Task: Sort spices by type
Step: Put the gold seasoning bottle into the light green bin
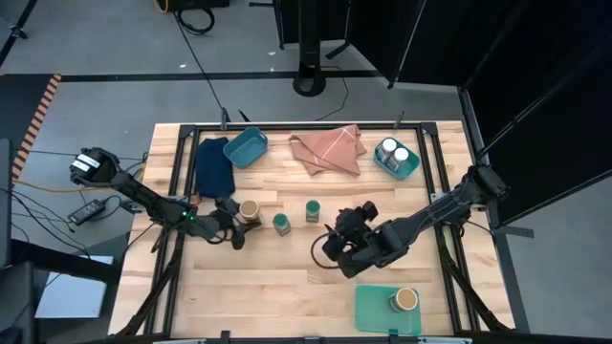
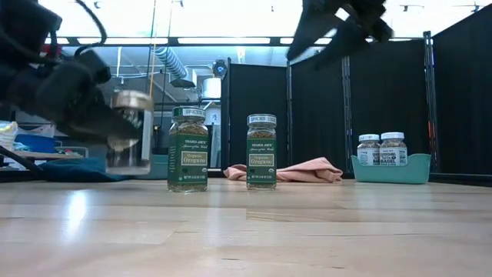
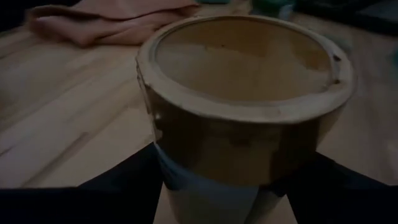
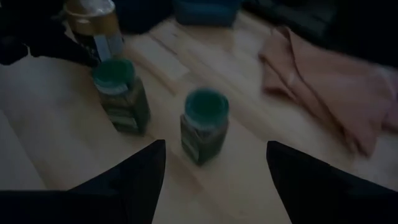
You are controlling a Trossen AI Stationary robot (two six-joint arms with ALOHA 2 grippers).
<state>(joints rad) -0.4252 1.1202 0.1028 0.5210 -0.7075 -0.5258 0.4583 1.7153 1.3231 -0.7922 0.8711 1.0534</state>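
A tan-topped spice jar (image 1: 250,209) (image 2: 131,131) is in my left gripper (image 1: 239,217), which is shut on it left of the table's middle. Two green-lidded spice jars (image 1: 281,224) (image 1: 312,210) stand upright on their bases to its right. My right gripper (image 1: 327,245) (image 4: 214,180) hovers open above the table, on the near right of those two jars, touching nothing. Two white-lidded jars (image 1: 393,153) stand in a teal bin (image 1: 409,169) at the far right. Another tan-topped jar (image 1: 405,300) stands on the green tray (image 1: 373,311). My left gripper pinches the tan-topped jar between its two fingers (image 3: 127,180), on the jar's sides about halfway up. The fingers come from the table's left, slanting slightly down. The jar stays upright, its base (image 2: 129,169) a little clear of the table.
An empty teal bin (image 1: 244,146) and a dark blue cloth (image 1: 212,164) lie at the far left; a pink cloth (image 1: 328,150) lies at the far middle. Bare wood stretches along the near left and middle of the table.
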